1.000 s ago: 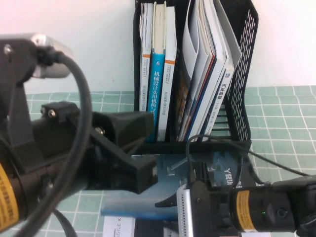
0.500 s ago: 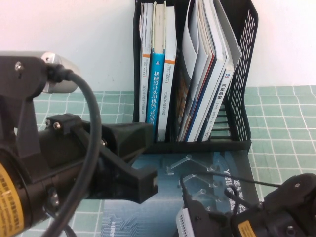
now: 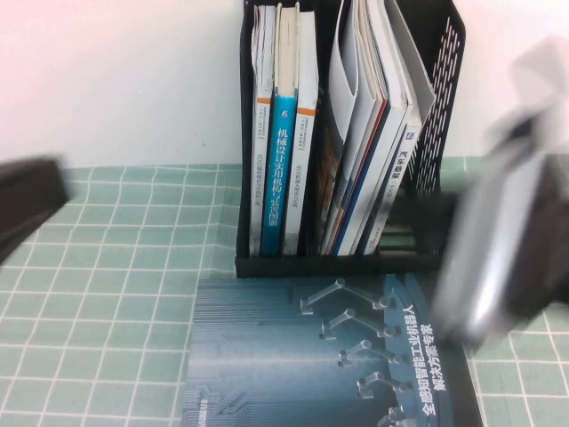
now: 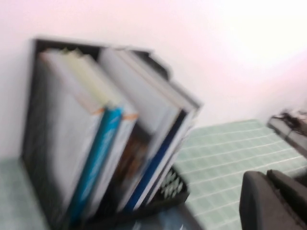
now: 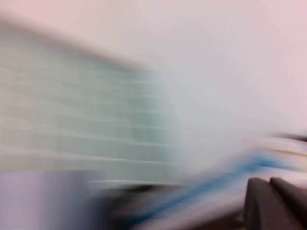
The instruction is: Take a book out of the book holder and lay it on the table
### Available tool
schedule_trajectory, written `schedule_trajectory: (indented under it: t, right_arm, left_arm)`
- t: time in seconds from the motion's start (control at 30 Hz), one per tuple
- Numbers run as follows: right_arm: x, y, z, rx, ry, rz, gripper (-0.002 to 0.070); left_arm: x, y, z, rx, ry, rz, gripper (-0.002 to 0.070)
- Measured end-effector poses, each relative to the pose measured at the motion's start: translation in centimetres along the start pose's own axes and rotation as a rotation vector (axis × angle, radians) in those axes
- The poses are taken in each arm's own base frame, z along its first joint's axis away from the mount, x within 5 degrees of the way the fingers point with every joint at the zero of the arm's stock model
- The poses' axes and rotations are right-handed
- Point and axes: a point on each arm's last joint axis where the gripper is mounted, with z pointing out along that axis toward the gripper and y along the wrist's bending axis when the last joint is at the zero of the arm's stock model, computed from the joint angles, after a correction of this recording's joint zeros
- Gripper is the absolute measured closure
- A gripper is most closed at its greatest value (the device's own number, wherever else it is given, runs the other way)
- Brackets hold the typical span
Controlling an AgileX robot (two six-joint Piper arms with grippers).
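The book (image 3: pixel 329 356) lies flat on the table (image 3: pixel 107 267), front cover up, just in front of the book holder (image 3: pixel 440 133). The black holder stands upright at the back with other books in its compartments; it also shows in the left wrist view (image 4: pixel 31 143). My left gripper (image 4: pixel 268 201) hangs above the cloth beside the holder, fingers together and empty; its arm is a dark blur at the left edge (image 3: pixel 27 209). My right gripper (image 5: pixel 271 203) is shut and empty; its arm is a blurred streak right of the book (image 3: pixel 507 240).
A light-blue-spined book (image 3: pixel 283 169) and white-spined ones stand in the holder's left compartment. Leaning magazines (image 3: pixel 373 124) fill the right one. A white wall runs behind the holder. Green checked cloth lies open to the left of the book.
Both arms have swung away from the middle towards the sides, in fast motion. The book, half covered by them before, now lies uncovered and flat on the cloth.
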Motion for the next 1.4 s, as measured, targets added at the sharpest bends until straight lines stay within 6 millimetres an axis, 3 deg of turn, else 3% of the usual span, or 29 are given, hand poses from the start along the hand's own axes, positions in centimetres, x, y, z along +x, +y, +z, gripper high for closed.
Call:
schedule_trajectory:
  t: [0.17, 0.3, 0.43, 0.5, 0.63, 0.77, 0.9, 1.03, 1.23, 1.4]
  right_arm:
    - [-1.2, -4.3, -6.6, 0.462, 0.042, 0.107, 0.0671]
    - [0.7, -5.1, -10.9, 0.634, 0.310, 0.195, 0.0672]
    - [3.6, -3.2, -13.8, 0.528, 0.709, 0.262, 0.0672]
    - [4.2, -2.0, -14.8, 0.432, 0.794, 0.295, 0.0672]
    - [4.2, 0.6, -17.1, 0.271, 0.702, 0.381, 0.0673]
    - [4.3, 3.1, -19.6, 0.201, 0.497, 0.458, 0.0673]
    - [5.3, 5.7, -19.6, 0.152, 0.306, 0.532, 0.0673]
    - [7.0, 7.7, -18.1, 0.135, 0.180, 0.585, 0.0673]
    - [9.7, 9.7, -16.1, 0.120, 0.167, 0.607, 0.0673]
    - [10.3, 10.4, -15.8, 0.095, 0.190, 0.635, 0.0673]
  left_arm:
    - [1.4, 1.9, -2.2, -0.085, 0.166, -0.045, 0.0678]
    - [2.7, 2.5, -3.1, -0.130, 0.319, -0.037, 0.0678]
    - [4.0, 2.7, -2.7, -0.128, 0.382, 0.076, 0.0678]
    - [5.0, 2.8, -2.1, -0.096, 0.384, 0.149, 0.0678]
    - [7.2, 2.5, -0.8, 0.013, 0.328, 0.222, 0.0678]
    - [9.3, 2.0, 0.5, 0.134, 0.260, 0.247, 0.0678]
    - [10.6, 1.8, 1.4, 0.211, 0.169, 0.333, 0.0678]
    - [10.6, 1.7, 1.6, 0.233, 0.109, 0.417, 0.0678]
    - [10.6, 1.7, 1.6, 0.236, 0.096, 0.437, 0.0678]
    - [10.6, 1.7, 1.6, 0.236, 0.095, 0.438, 0.0678]
